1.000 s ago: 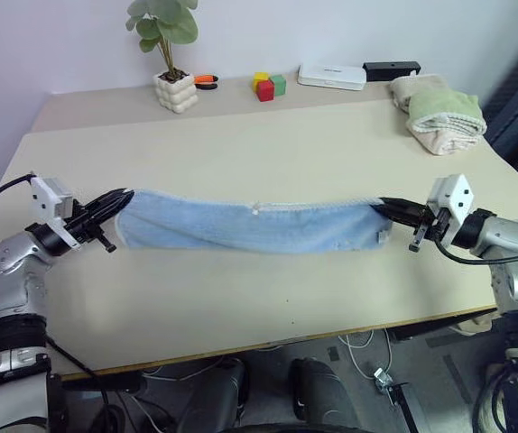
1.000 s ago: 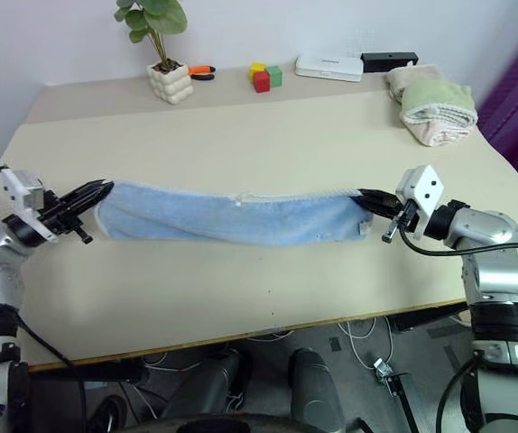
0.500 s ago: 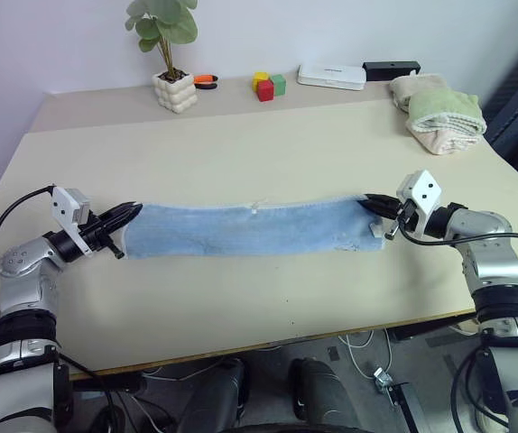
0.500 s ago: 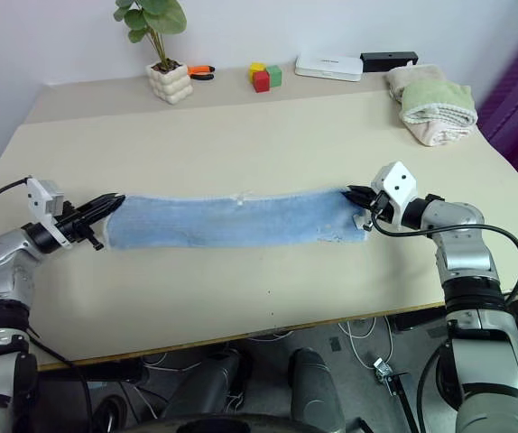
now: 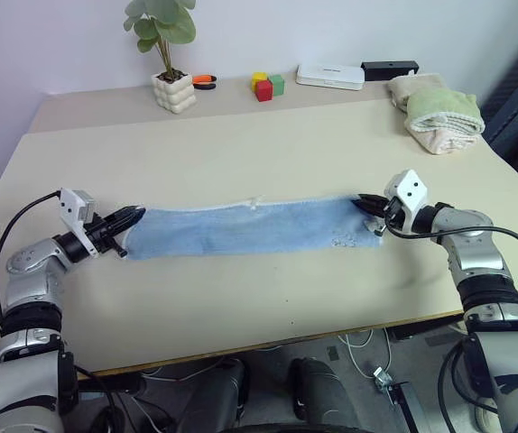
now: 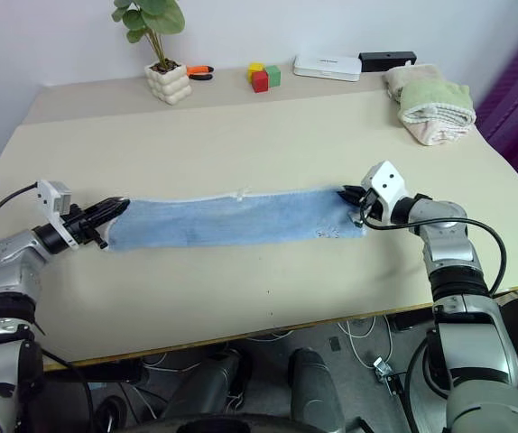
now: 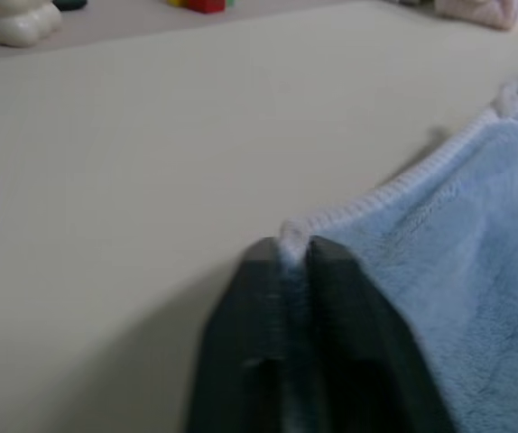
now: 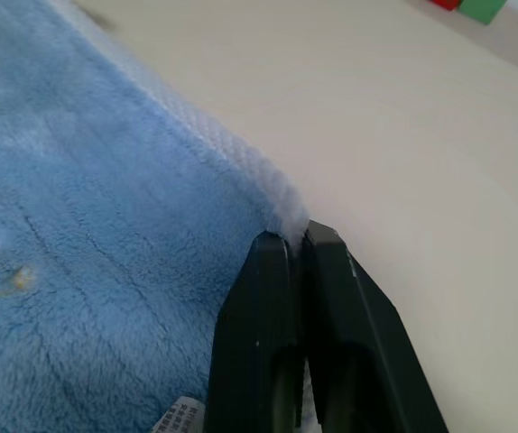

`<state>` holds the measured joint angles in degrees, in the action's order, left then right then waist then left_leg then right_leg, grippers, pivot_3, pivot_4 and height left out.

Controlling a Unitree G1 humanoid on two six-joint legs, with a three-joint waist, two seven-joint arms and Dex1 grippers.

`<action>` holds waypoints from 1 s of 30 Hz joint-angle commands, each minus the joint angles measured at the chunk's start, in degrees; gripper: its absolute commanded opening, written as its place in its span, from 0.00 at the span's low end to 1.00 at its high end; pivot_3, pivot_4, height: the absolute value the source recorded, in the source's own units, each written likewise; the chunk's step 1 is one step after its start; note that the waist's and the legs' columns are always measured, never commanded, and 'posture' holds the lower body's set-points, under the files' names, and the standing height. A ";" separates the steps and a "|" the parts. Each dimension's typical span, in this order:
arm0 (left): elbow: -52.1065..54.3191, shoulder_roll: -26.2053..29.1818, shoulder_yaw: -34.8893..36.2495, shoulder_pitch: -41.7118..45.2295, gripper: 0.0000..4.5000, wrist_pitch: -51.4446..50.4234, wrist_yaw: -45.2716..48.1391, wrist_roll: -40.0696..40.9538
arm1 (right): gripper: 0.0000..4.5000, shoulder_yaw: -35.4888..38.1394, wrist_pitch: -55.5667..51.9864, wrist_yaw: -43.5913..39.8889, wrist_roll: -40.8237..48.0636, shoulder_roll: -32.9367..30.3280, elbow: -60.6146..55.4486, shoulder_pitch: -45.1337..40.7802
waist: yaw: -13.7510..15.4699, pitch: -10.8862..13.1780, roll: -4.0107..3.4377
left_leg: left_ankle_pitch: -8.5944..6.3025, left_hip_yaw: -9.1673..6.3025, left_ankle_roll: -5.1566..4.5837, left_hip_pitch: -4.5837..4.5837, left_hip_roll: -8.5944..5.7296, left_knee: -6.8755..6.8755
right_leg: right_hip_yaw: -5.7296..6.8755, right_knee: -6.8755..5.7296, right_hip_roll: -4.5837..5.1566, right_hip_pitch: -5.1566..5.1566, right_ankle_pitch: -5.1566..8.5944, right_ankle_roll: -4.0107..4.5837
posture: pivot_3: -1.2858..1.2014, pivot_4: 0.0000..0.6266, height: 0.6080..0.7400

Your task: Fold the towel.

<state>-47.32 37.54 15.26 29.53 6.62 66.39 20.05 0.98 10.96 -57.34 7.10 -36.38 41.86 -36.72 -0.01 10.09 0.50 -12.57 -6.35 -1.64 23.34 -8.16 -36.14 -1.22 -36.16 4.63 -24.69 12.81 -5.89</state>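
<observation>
Towel [image 5: 250,228] corners vanish between end effector fingers [image 7: 331,298].

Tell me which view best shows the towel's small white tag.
The right wrist view: the printed tag lies on the blue towel right beside the right end effector, which pinches the pale border. The eye views show it as a small white speck near that corner; the left wrist view shows just the opposite corner.

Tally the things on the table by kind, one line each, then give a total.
Towels: 3, the blue towel and the stacked green and beige towels
Potted plant: 1
Toy blocks: 3
White box: 1
Black box: 1
Orange-handled tool: 1
Total: 10
</observation>
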 commanded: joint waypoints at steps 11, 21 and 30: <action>0.80 1.22 4.75 4.86 1.00 -2.77 -2.78 4.50 | 0.99 4.36 -3.05 3.85 3.27 -0.44 -3.53 -1.34 | -0.81 0.00 0.00 | 0.00 -0.02 0.00 0.01 0.00 0.03 | 0.00 -0.01 0.00 -0.05 0.00 0.00 | 0.52 0.24 1.00; 22.74 -4.10 6.39 3.36 0.01 -13.46 -13.48 10.57 | 0.00 10.63 -22.63 21.55 14.43 9.83 -32.58 3.90 | -0.63 -0.02 0.02 | 0.00 -0.04 0.00 0.02 0.01 0.03 | -0.03 -0.03 0.00 -0.05 0.00 0.00 | 0.52 0.24 1.00; 39.15 -23.20 -0.26 0.05 0.01 -25.09 -31.63 12.88 | 0.00 3.76 -33.28 42.40 10.54 28.39 -42.78 10.30 | -0.48 -0.05 0.00 | 0.02 -0.04 -0.01 0.01 -0.03 -0.01 | -0.04 -0.06 -0.01 -0.02 -0.01 -0.01 | 0.52 0.24 1.00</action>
<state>-10.14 15.22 15.93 30.05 -18.29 37.23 32.72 6.18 -21.95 -17.19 18.75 -8.73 1.30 -26.71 -0.48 10.04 0.50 -12.53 -6.39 -1.62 23.36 -8.19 -36.14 -1.27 -36.23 4.61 -24.73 12.80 -5.91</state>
